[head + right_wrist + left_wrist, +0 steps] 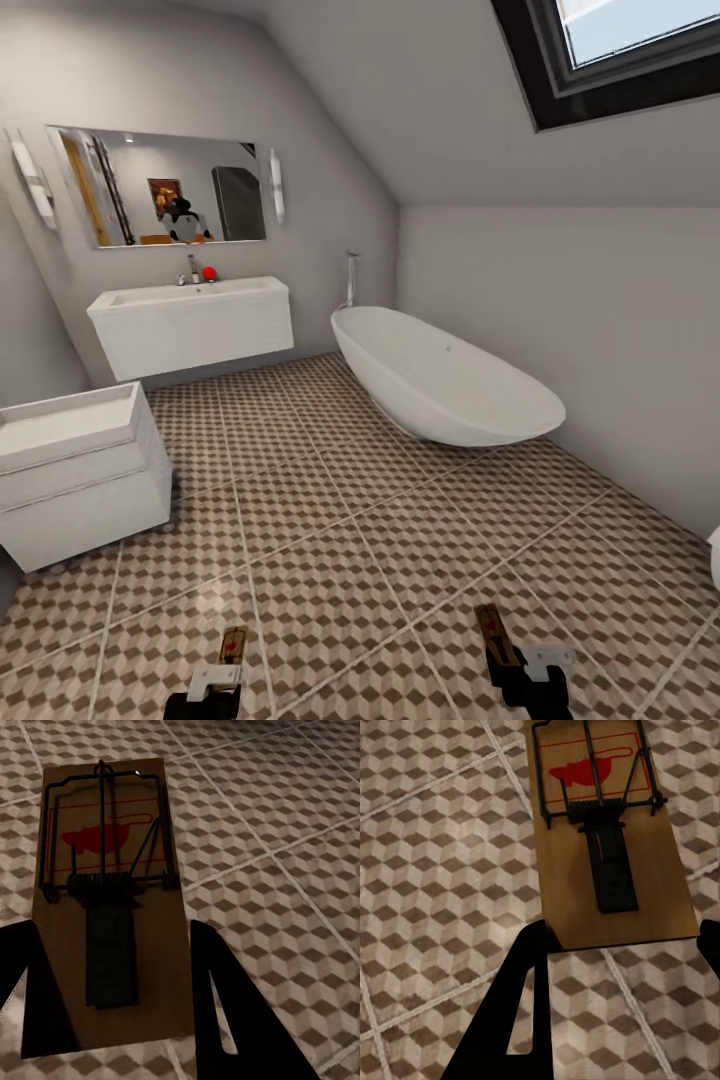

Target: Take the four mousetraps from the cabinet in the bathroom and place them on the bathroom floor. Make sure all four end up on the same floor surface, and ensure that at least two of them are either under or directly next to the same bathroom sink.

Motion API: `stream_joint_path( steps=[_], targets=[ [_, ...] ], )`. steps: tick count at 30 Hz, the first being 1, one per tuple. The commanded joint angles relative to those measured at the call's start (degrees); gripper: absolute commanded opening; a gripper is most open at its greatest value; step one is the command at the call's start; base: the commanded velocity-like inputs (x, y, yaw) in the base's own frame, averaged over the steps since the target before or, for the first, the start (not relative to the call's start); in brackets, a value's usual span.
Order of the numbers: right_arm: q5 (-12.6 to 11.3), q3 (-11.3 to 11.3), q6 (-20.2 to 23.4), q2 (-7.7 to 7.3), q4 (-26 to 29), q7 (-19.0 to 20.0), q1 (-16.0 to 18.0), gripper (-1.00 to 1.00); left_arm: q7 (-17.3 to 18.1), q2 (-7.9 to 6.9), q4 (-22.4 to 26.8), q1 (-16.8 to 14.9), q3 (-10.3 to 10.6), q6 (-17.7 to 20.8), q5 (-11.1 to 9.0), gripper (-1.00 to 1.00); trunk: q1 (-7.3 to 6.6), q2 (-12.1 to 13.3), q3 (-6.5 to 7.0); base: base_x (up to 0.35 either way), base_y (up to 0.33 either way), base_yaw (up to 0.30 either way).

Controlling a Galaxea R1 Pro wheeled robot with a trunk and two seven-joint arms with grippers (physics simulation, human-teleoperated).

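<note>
Two mousetraps are held above the cube-patterned bathroom floor (330, 520). My left gripper (217, 680) is shut on the near end of one mousetrap (233, 645). In the left wrist view this mousetrap (607, 832) is a brown board with a red mark and dark wire, with the left gripper (622, 934) on it. My right gripper (530, 668) is shut on the other mousetrap (493, 630), which the right wrist view shows as the mousetrap (109, 907) between the right gripper (112, 937) fingers (217, 1005). The sink (190, 320) hangs on the far wall. The other mousetraps are out of view.
A white oval bathtub (440, 385) stands at the back right under the sloped ceiling. A low white drawer unit (75, 480) sits close on the left. A mirror (160, 185) hangs over the sink. A white toilet edge (714, 555) shows at far right.
</note>
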State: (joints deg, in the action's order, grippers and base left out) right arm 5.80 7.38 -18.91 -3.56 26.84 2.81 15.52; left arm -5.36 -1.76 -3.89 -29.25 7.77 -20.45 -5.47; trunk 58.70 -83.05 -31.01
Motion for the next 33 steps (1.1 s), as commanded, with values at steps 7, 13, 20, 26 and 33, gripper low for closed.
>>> stream_joint_path(
  steps=[7,13,20,26,33],
  targets=[
    [0.4,0.4,-0.2,0.05,0.0,0.2,0.0,-1.0,-0.1,0.08,-0.3,-0.1,0.5,-0.4,-0.5,-1.0,0.02,0.0,-0.06,0.244,-0.073,0.225],
    [0.4,0.4,-0.2,0.05,0.0,0.2,0.0,-1.0,-0.1,0.09,-0.3,-0.1,0.5,-0.4,-0.5,-1.0,0.02,0.0,-0.06,0.234,-0.102,0.243],
    [0.4,0.4,-0.2,0.05,0.0,0.2,0.0,-1.0,-0.1,0.09,-0.3,-0.1,0.5,-0.4,-0.5,-1.0,0.02,0.0,-0.06,0.229,-0.115,0.244],
    [0.4,0.4,-0.2,0.05,0.0,0.2,0.0,-1.0,-0.1,0.09,-0.3,-0.1,0.5,-0.4,-0.5,-1.0,0.02,0.0,-0.06,0.224,-0.122,0.244],
    [0.4,0.4,-0.2,0.05,0.0,0.2,0.0,-1.0,-0.1,0.09,-0.2,-0.1,0.5,-0.4,-0.5,-1.0,0.02,0.0,-0.06,0.217,-0.123,0.244]
  ],
)
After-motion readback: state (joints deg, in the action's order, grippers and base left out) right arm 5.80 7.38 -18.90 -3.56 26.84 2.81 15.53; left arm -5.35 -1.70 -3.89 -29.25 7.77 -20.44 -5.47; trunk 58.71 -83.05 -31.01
